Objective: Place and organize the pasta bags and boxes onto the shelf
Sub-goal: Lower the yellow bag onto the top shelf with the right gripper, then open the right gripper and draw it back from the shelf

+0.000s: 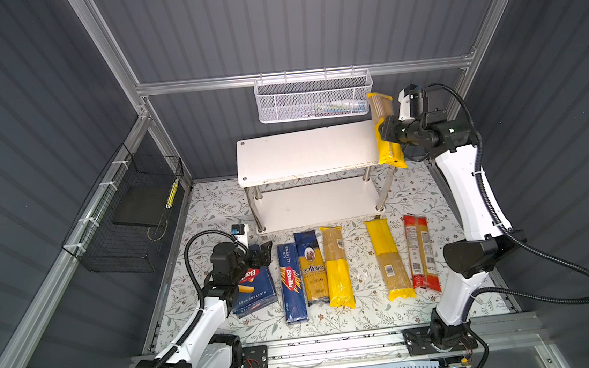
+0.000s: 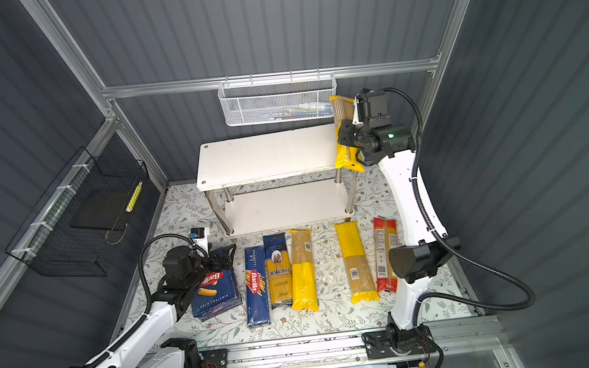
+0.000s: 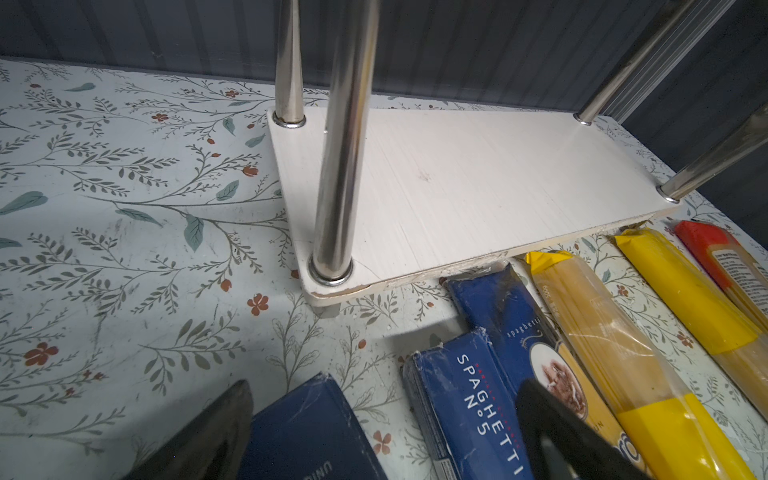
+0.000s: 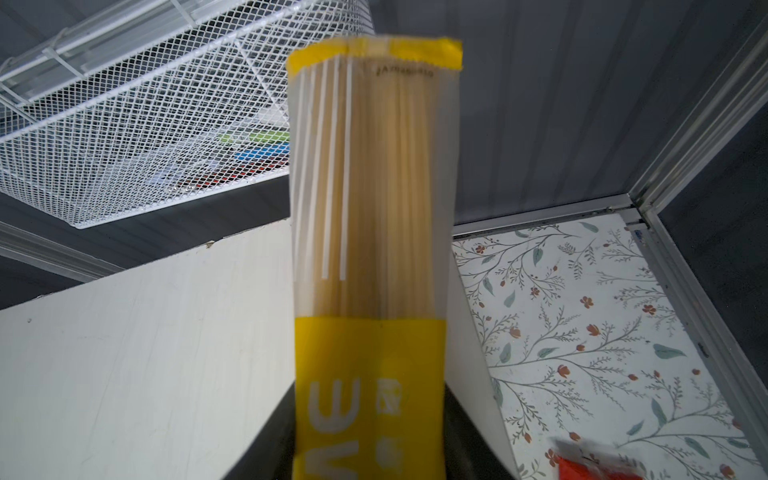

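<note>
Yellow bag (image 4: 370, 187) sat over the top right end of shelf (image 1: 301, 151), right gripper (image 1: 386, 131) jaws around it, grip unclear. Left gripper (image 1: 263, 255) gaped astride rigatoni box (image 1: 255, 290). 6 items awaited shelving.

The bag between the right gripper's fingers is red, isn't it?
No. The bag between the right gripper's fingers is yellow and clear, not red. The right wrist view shows it plainly.

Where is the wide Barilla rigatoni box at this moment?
In both top views the rigatoni box lies on the table, leftmost in the row, beside the spaghetti box, under the left gripper.
</note>
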Robot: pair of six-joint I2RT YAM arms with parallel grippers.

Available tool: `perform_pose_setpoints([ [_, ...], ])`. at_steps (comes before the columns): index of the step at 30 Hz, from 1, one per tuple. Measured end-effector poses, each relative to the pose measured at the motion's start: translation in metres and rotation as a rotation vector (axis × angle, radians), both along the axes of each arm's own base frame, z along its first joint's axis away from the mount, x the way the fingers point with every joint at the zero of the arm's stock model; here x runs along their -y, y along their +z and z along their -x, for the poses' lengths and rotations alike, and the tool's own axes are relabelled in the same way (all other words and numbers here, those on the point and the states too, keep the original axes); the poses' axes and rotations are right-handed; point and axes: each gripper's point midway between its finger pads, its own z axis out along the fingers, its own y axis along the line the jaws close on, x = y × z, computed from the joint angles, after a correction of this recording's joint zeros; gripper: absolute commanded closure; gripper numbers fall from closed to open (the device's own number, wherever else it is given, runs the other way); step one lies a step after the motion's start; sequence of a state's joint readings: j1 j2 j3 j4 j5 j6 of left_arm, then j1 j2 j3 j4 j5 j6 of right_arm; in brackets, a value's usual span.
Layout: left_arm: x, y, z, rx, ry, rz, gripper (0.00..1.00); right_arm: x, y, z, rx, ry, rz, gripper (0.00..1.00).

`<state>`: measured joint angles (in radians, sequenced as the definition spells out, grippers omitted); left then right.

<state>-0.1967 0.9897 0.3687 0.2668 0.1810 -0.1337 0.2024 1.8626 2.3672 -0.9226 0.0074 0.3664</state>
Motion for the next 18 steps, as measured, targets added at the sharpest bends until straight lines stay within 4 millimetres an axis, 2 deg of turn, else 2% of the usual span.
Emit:
perform_pose_setpoints([
  [3, 0.0, 0.0, 0.0, 0.001, 0.0, 0.0, 0.0, -0.001, 0.006, -0.004, 0.029, -0.001, -0.007, 0.5],
  [7, 0.0, 0.001, 0.0, 0.004, 0.0, 0.001, 0.0, -0.003, 0.025, -0.009, 0.102, 0.003, -0.023, 0.5],
  [12, 0.0, 0.001, 0.0, 0.004, 0.0, 0.001, 0.0, -0.006, 0.04, -0.004, 0.14, 0.028, -0.037, 0.46],
  [15, 0.0, 0.001, 0.0, 0.004, 0.0, 0.001, 0.01, -0.005, 0.052, 0.01, 0.158, 0.045, -0.032, 0.42],
  [18, 0.0, 0.001, 0.0, 0.005, 0.0, 0.001, 0.0, -0.003, 0.064, 0.039, 0.179, 0.079, -0.016, 0.4],
])
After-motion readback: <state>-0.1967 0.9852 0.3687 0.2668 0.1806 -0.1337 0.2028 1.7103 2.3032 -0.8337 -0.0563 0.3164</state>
